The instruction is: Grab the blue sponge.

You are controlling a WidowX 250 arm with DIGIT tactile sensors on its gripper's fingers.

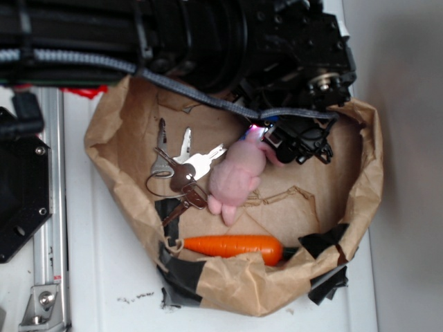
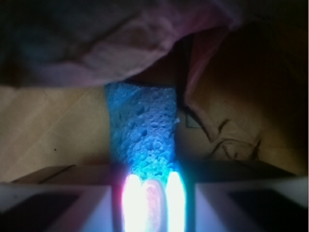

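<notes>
While my tool [image 1: 299, 145] hung low inside the brown paper bag [image 1: 370, 173], its fingers [image 2: 53, 200] stood apart on either side of the blue sponge [image 2: 142, 130], which lay flat on the bag floor between them, not yet clamped. A pink plush bunny [image 1: 237, 176] lay just beside it, its fabric crowding the sponge's far end. I judged that closing carelessly could pinch bunny fabric, or snag loose paper.

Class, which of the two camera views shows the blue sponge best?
The wrist view. The sponge fills the centre, its porous blue surface plain, lying on brown paper below the pink bunny. In the exterior view only a small bit of the sponge can be seen: the arm and gripper cover most of that spot beside the bunny.
</notes>
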